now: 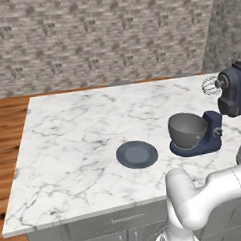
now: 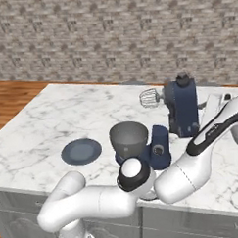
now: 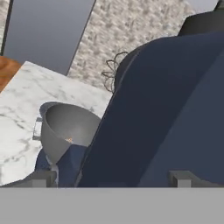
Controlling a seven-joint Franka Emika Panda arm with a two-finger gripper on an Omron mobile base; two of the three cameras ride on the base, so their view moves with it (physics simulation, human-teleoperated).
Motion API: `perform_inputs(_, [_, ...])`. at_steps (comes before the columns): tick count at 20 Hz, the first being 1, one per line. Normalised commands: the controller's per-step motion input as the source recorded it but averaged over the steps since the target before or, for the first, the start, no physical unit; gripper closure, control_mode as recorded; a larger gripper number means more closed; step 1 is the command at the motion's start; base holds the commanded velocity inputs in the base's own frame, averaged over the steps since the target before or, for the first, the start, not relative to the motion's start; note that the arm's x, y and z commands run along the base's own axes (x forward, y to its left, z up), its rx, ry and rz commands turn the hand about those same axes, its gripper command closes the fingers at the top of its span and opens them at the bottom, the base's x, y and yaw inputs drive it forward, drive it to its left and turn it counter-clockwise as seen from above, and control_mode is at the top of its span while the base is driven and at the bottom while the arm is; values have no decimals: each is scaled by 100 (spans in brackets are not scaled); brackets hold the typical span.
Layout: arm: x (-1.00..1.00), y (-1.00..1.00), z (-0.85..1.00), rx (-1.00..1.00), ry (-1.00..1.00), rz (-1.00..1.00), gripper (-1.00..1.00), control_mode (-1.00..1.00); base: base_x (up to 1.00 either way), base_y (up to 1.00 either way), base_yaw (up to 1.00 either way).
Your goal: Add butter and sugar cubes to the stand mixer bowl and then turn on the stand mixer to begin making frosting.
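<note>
Hand view: the navy-blue stand mixer (image 3: pixel 175 109), smooth and bulky, is seen close before the gripper (image 3: pixel 113 177), whose fingertips are set wide apart, holding nothing. Left of the mixer's head, the deep round grey metal bowl (image 3: pixel 65 129) sits on its base, a tan speck (image 3: pixel 69 140) inside.

Even, diffuse light is being cast everywhere; no single source is being shown. No shadow is being thrown beneath the plate (image 1: pixel 137 154). No glare is being produced on the marble counter (image 1: pixel 73 140). Edges are being rendered coarse and pixelated, most so in the hand view.
</note>
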Motion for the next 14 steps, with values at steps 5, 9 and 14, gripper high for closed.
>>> perform_inputs(5, [0, 85, 40, -10, 4, 0, -100, -100, 0, 0, 0])
perform_inputs(9, [0, 89, 1, -18, 9, -2, -100, -100, 0, 0, 0])
perform_inputs(14, [0, 56, -36, -23, 16, 0, -100, -100, 0, 0, 0])
